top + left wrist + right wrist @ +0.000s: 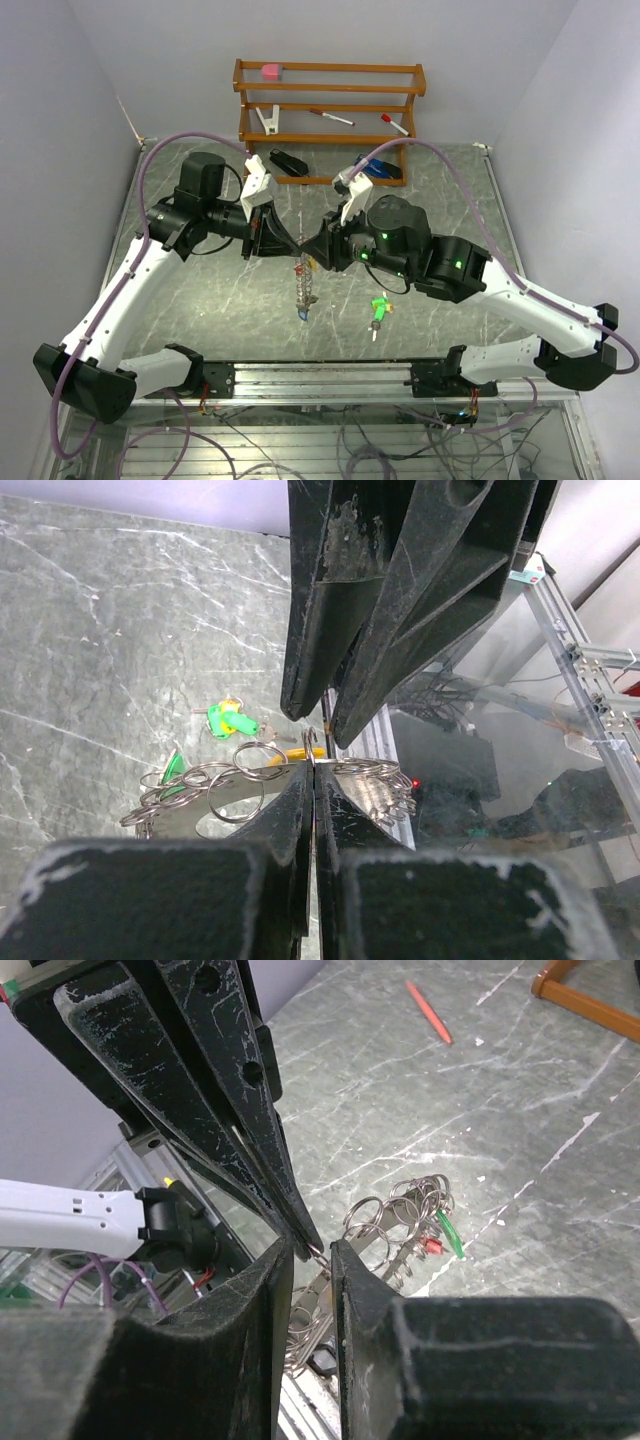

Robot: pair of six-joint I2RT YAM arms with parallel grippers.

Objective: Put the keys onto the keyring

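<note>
The keyring (303,285), a pale silvery ring strung with several small split rings and coloured tags, hangs over the middle of the table. My left gripper (313,765) is shut on its top edge, and rings dangle to either side of the fingers. The right gripper (312,1250) faces it tip to tip. Its jaws stand a narrow gap apart around a small wire ring and pinch nothing. In the right wrist view the keyring (400,1225) carries a green tag (448,1232) and a red one. A loose green and yellow key (378,308) lies on the table, right of the keyring.
A wooden rack (330,90) at the back holds red-capped pens (330,117), a white clip and a pink block. A black object (288,162) and a blue one lie at its foot. A red pen (428,1012) lies on the marble. A metal rail (330,375) runs along the near edge.
</note>
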